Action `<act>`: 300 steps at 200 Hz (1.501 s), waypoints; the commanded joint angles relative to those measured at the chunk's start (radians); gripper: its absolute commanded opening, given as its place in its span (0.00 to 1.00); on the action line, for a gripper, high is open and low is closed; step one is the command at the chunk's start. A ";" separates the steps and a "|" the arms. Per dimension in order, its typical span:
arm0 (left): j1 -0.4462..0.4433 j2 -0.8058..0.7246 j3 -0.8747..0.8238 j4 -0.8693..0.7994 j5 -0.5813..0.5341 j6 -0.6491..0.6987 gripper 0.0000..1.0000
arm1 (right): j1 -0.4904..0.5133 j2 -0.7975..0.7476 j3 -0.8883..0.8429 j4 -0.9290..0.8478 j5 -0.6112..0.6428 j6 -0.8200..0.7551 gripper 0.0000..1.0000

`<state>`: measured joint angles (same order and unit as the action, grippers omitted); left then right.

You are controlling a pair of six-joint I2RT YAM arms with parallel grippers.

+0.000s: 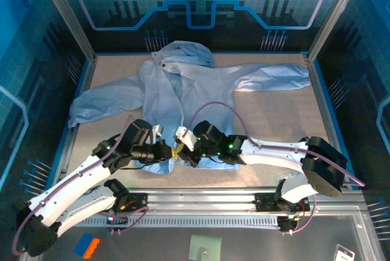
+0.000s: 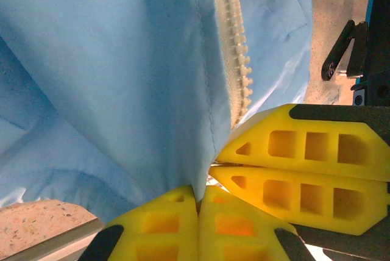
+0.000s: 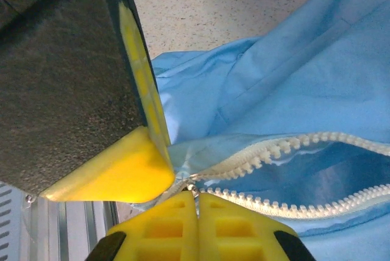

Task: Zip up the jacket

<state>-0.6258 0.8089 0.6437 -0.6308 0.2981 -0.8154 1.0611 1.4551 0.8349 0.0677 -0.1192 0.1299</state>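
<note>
**A:** Yellow fingers, both pairs pressed tight together. What has the left gripper [image 2: 196,193] got?

**B:** Its jaws are closed on the jacket [image 1: 183,90]. They pinch the thin pale blue fabric at the bottom edge, just beside the foot of the zipper [image 2: 236,53].

**A:** And the right gripper [image 3: 195,195]?

**B:** Closed as well, clamped on the jacket at the very foot of the zipper, where the two rows of white teeth run together. The two grippers meet tip to tip there. I cannot tell whether they touch.

**A:** Is the zipper done up?

**B:** No. In the right wrist view the two rows of teeth part as soon as they leave the fingertips, and darker blue lining shows between them.

**A:** How does the rest of the jacket lie from the zipper?

**B:** It lies spread front up on the speckled table [image 1: 274,121]. The zipper runs away from the grippers, up the middle to the hood [image 1: 186,53] at its far end. One sleeve [image 1: 100,105] reaches out from the zipper toward the left arm's side, and the other sleeve [image 1: 274,78] toward the right arm's side. Both are crumpled and lie flat.
</note>
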 commanded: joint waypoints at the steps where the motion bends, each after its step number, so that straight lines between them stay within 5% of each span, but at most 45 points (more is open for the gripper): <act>1: 0.013 -0.053 0.002 -0.037 0.074 -0.004 0.24 | -0.032 -0.002 -0.058 0.137 0.014 0.009 0.00; 11: 0.033 -0.089 -0.008 -0.013 0.049 -0.018 0.45 | -0.033 -0.006 -0.073 0.178 -0.036 0.030 0.00; 39: 0.056 -0.192 -0.015 -0.015 -0.067 -0.054 0.56 | -0.037 -0.005 -0.077 0.190 -0.092 0.080 0.00; 85: 0.028 -0.350 -0.108 -0.029 -0.182 -0.265 0.47 | -0.044 -0.013 -0.075 0.228 -0.120 0.202 0.00; 168: -0.291 -0.376 -0.260 0.234 -0.483 -0.529 0.43 | -0.071 -0.012 -0.089 0.297 -0.117 0.332 0.00; 239: -0.311 -0.359 -0.379 0.505 -0.603 -0.576 0.44 | -0.093 -0.004 -0.111 0.322 -0.165 0.367 0.00; 300: -0.308 -0.378 -0.417 0.595 -0.618 -0.562 0.32 | -0.102 0.016 -0.113 0.341 -0.181 0.388 0.00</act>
<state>-0.9310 0.4435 0.2470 -0.1074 -0.2844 -1.3857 0.9691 1.4582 0.7326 0.3618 -0.2722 0.4980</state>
